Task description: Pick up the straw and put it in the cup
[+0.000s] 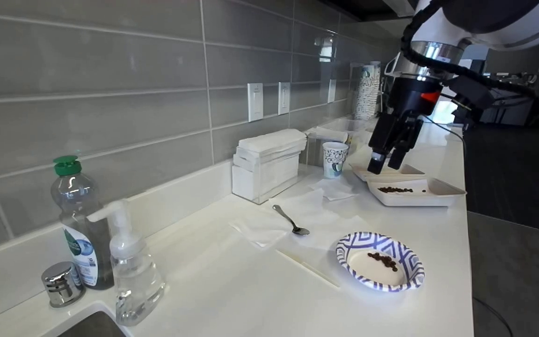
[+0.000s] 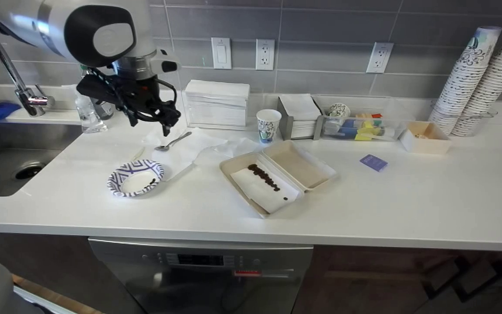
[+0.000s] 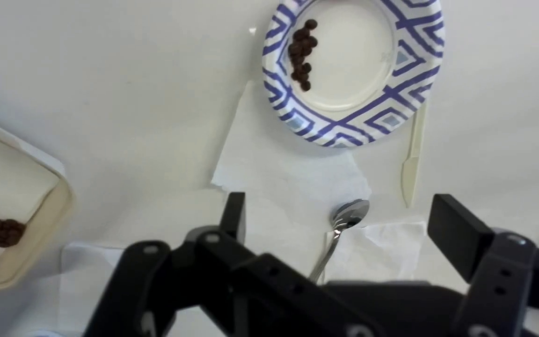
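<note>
No straw shows. A thin cream plastic knife (image 1: 307, 267) lies on the counter by the patterned plate; it also shows in the wrist view (image 3: 411, 173), partly under the plate's rim. A metal spoon (image 1: 292, 221) lies on napkins; in the wrist view the spoon (image 3: 350, 214) is between and below the fingers. The white paper cup with blue-green print (image 1: 334, 160) stands upright by the napkin holder, also in an exterior view (image 2: 268, 127). My gripper (image 1: 385, 164) is open and empty, held above the counter; both fingers show wide apart in the wrist view (image 3: 337, 206).
A paper plate (image 1: 412, 257) holds dark beans. An open takeout box (image 2: 238, 181) with beans lies near the cup. A napkin box (image 1: 269, 164), soap bottles (image 1: 131, 271) and a clear bin (image 2: 364, 109) line the wall. The sink (image 2: 11, 126) is at one end.
</note>
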Controlling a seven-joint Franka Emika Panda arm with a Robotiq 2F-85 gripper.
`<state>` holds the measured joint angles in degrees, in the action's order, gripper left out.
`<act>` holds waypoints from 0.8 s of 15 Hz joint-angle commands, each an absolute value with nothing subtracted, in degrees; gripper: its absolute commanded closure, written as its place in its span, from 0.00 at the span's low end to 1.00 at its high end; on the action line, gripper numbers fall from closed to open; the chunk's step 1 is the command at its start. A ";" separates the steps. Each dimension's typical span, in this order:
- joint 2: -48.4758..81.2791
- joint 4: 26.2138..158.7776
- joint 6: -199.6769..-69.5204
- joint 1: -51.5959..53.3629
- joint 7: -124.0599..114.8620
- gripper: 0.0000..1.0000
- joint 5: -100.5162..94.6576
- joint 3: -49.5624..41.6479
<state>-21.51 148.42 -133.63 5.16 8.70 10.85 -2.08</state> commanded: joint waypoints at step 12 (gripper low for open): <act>-9.19 147.93 -146.54 9.27 -5.89 0.00 9.23 9.91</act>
